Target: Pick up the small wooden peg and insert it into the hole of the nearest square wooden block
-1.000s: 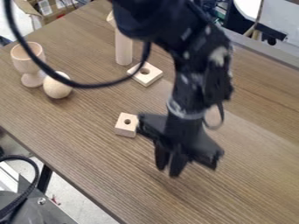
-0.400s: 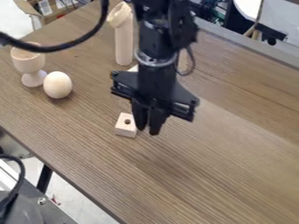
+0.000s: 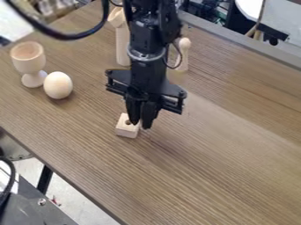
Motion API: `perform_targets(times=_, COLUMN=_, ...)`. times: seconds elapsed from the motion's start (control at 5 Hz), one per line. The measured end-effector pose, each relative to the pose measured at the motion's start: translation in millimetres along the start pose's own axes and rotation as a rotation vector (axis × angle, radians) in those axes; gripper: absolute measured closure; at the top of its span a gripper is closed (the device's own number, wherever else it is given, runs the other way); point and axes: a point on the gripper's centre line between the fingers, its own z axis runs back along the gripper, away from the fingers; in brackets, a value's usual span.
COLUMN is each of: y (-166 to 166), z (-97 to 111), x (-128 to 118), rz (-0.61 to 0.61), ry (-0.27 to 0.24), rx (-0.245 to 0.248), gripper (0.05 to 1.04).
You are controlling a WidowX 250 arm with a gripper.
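Note:
The black gripper (image 3: 140, 125) hangs near the middle of the table, its fingers pointing down and a narrow gap between their tips. It stands over the right side of a small pale wooden block (image 3: 126, 128) with a round hole in its top, and partly covers it. Whether a fingertip touches the block, I cannot tell. Nothing shows held between the fingers.
A wooden goblet (image 3: 28, 59) and a wooden egg (image 3: 58, 85) stand at the left. Behind the arm are a tall wooden cylinder (image 3: 122, 46) and a round-headed wooden peg (image 3: 183, 55). The brown table (image 3: 217, 167) has its near edge at lower left.
The gripper has moved left and toward the back, from the open table right of the holed block to over that block's right side. The round-headed peg has come into sight from behind the arm.

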Motion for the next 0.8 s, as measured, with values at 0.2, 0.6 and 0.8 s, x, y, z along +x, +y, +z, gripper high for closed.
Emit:
perform_targets(times=0.2, y=9.4, z=-2.9, x=10.6, rz=0.013, ry=0.006, rx=0.001, gripper=0.937)
perform_targets(times=0.6, y=20.6, z=-4.0, x=13.9, rz=0.037, ry=0.015, rx=0.004, gripper=0.937)
perform_targets(times=0.8, y=22.9, z=-4.0, x=14.1, rz=0.051, ry=0.015, rx=0.004, gripper=0.937)
